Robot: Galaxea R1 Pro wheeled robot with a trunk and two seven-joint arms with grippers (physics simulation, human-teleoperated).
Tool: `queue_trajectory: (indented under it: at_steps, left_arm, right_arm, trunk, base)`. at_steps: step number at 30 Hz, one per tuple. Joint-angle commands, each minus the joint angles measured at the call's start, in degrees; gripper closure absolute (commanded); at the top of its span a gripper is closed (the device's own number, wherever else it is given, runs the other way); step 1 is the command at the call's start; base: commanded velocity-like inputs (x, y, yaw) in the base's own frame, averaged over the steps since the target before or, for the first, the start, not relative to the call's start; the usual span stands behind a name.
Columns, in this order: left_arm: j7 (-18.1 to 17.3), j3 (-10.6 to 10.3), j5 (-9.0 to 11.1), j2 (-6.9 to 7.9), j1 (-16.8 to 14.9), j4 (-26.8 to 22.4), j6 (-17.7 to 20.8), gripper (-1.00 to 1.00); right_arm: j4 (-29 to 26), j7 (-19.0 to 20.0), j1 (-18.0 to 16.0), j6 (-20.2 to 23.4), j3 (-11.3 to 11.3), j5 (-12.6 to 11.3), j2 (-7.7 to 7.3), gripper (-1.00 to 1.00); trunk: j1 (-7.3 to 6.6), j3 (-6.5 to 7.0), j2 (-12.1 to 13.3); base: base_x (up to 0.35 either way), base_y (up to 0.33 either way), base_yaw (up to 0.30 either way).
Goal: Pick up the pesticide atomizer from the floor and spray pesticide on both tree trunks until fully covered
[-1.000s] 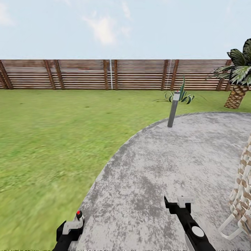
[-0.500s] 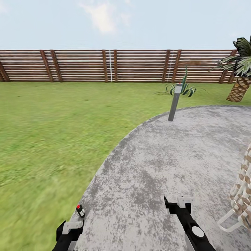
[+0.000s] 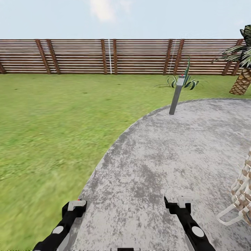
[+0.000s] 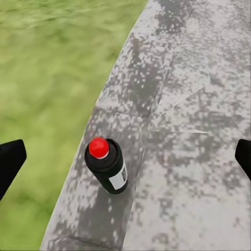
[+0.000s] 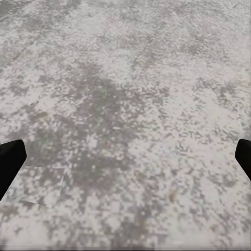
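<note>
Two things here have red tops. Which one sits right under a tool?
The pesticide atomizer, a small black bottle beneath the left tool. The tall grey bollard stands far off.

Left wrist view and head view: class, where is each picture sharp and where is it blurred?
Left wrist view: the spray bottle and the paving around it are crisp, while the grass is smeared. Head view: the fence and grey post are sharp; the near lawn at lower left blurs into streaks.
</note>
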Motion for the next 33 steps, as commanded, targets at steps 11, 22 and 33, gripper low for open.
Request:
queue_trajectory:
  at_steps: [11,22,33]
  left_arm:
    - [0.16,-0.13,-0.10,0.05,-1.59,-0.01,2.63,-1.00]
    - [0.16,-0.06,-0.10,0.03,-1.42,0.07,2.43,-1.00]
    - [-0.10,-0.05,-0.02,0.03,-1.21,0.01,2.22,-1.00]
  right_arm:
    - [-0.11,0.00,0.00,-0.01,0.00,0.00,0.00,-1.00]
    - [-0.13,0.00,0.00,-0.01,0.00,0.00,0.00,-1.00]
    - [0.02,0.00,0.00,-0.01,0.00,0.00,0.00,-1.00]
  trunk:
    - [0.10,-0.90,-0.06]
    - [0.10,-0.90,-0.06]
    - [0.10,-0.90,-0.06]
  base:
    - [0.000,0.000,0.000]
    - [0.163,0.000,0.000]
    - [0.011,0.000,0.000]
